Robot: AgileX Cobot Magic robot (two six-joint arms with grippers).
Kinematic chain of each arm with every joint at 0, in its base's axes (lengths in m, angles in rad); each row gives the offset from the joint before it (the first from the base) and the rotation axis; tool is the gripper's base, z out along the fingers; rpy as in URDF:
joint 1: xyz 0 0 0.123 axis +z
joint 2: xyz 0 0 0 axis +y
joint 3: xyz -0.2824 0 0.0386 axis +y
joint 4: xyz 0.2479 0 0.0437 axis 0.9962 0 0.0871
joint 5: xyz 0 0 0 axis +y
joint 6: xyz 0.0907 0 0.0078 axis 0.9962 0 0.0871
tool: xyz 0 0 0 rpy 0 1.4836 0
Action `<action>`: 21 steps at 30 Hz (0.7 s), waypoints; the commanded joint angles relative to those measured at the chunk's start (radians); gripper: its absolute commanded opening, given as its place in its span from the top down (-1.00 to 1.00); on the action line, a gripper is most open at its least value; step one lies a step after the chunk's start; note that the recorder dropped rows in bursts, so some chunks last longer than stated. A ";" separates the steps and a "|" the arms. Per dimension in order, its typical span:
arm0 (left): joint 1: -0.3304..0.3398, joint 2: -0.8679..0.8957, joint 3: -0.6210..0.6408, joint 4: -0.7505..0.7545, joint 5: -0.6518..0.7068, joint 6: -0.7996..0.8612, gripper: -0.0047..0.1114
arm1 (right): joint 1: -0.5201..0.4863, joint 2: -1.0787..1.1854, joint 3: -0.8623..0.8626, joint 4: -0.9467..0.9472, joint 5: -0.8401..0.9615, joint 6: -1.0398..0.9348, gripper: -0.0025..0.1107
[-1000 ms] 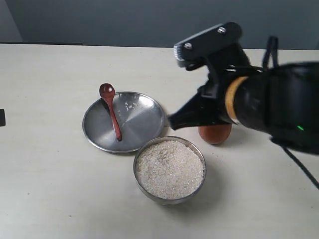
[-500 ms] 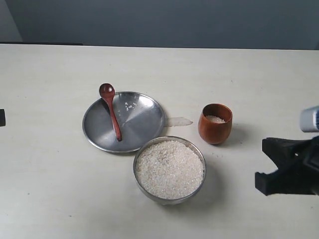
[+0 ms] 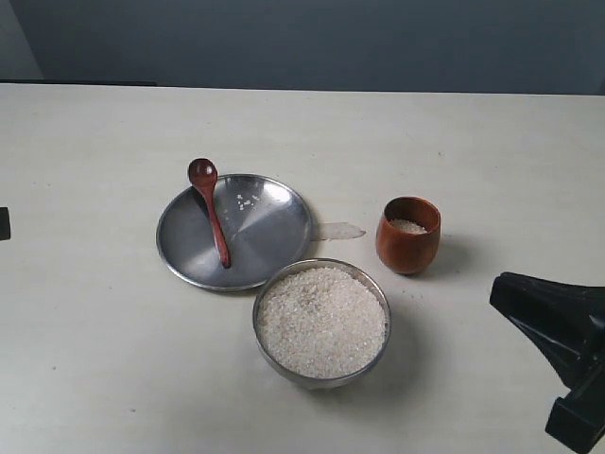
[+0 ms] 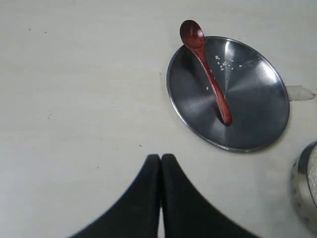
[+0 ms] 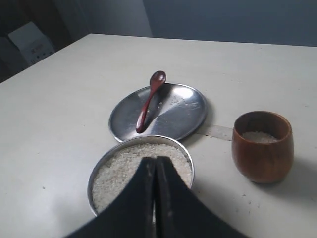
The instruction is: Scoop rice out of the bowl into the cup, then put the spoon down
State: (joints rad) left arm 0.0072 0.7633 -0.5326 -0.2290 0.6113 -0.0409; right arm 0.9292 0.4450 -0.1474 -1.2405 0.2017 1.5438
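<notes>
While neither tool holds anything, assess the items as follows, from the left of the exterior view to the right.

Left tool (image 4: 161,158): fingers pressed together, empty, poised over bare desk (image 3: 95,331) near the steel plate (image 3: 274,227).

Spoon (image 3: 210,213): lying across that plate, with its round head propped on the rim on the side away from the bowl and its handle end resting near the plate's centre. A few stray grains (image 3: 246,200) lie beside it. Expect it to be light, stiff and smooth. The thin handle offers little width, so grip mid-handle, where the slope probably leaves clearance above the steel.

Bowl (image 3: 321,262): standing just beside the plate, heaped with rice (image 3: 321,322). Loose grains flow and spill readily, and polished steel may slide if pushed.

Cup (image 3: 408,248): upright, apart from the bowl, with some rice inside. Being small and wooden, it probably tips easily.

Right tool (image 5: 156,163): fingers pressed together, empty, stationed at the desk's near right and aimed toward the bowl.
</notes>
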 commanded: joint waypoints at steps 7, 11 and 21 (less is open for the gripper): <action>0.001 0.001 -0.004 0.010 -0.009 0.000 0.91 | 0.001 -0.008 0.005 -0.007 -0.056 0.003 0.96; 0.001 0.001 -0.004 0.010 -0.009 0.000 0.91 | 0.001 -0.008 0.005 -0.007 -0.059 0.003 0.96; 0.001 0.001 -0.004 0.010 -0.009 0.000 0.91 | 0.001 -0.008 0.005 -0.007 -0.059 0.003 0.96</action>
State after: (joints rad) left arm 0.0072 0.7633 -0.5326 -0.2290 0.6113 -0.0409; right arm 0.9292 0.4433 -0.1474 -1.2422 0.1474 1.5466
